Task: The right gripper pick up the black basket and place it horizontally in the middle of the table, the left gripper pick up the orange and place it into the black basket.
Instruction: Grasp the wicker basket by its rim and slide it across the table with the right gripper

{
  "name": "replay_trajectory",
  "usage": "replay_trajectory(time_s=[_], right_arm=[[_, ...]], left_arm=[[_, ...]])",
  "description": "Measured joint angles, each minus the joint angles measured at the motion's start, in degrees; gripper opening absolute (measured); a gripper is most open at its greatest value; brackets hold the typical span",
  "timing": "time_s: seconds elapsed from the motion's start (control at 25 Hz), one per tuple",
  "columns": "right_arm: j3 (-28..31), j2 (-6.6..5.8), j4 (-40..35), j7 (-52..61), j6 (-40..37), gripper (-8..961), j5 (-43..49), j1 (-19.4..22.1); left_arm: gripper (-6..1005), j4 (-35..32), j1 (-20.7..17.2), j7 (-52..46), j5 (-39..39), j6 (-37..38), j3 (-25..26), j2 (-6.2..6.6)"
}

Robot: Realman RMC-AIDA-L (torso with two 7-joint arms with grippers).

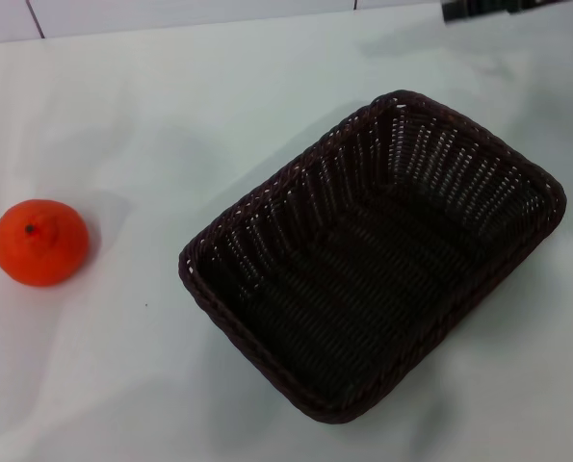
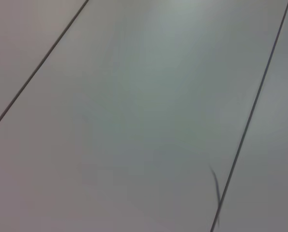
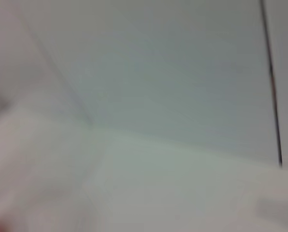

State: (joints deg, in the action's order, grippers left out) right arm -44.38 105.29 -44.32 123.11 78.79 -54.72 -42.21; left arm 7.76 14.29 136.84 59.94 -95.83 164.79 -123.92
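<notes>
Right gripper (image 1: 503, 9): only a dark sliver of it shows at the top edge of the head view, to the right, above the far part of the table; whether its fingers are spread or pressed together cannot be told.
Left gripper: not seen in any view, so its finger state cannot be told either.
Black basket (image 1: 373, 255): a dark woven rectangular basket standing upright and open-topped on the table, right of centre in the head view; its long axis runs diagonally, one corner toward the far right and the opposite one toward the near centre. Its inside holds nothing. It lies well apart from the dark sliver of the gripper.
Orange (image 1: 40, 243): rests on the table at the robot's left, near the left edge of the head view, well apart from the basket, dark stem dot facing up.
Table (image 1: 142, 135): glossy white surface bearing both objects.
Left wrist view: pale panels crossed by thin dark seam lines (image 2: 250, 116).
Right wrist view: blurred pale surfaces and one dark seam.
</notes>
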Motion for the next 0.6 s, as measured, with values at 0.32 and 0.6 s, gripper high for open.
replay_trajectory(time_s=[0.32, 0.6], right_arm=[[0.48, 0.02, -8.06, 3.73, 14.45, 803, 14.79, -2.79], [-0.70, 1.90, -7.75, 3.79, 15.35, 804, 20.90, -3.90]], left_arm=[[756, 0.32, 0.80, 0.00, 0.00, 1.60, 0.00, 0.08], [754, 0.42, 1.28, 0.01, 0.01, 1.80, 0.00, 0.16]])
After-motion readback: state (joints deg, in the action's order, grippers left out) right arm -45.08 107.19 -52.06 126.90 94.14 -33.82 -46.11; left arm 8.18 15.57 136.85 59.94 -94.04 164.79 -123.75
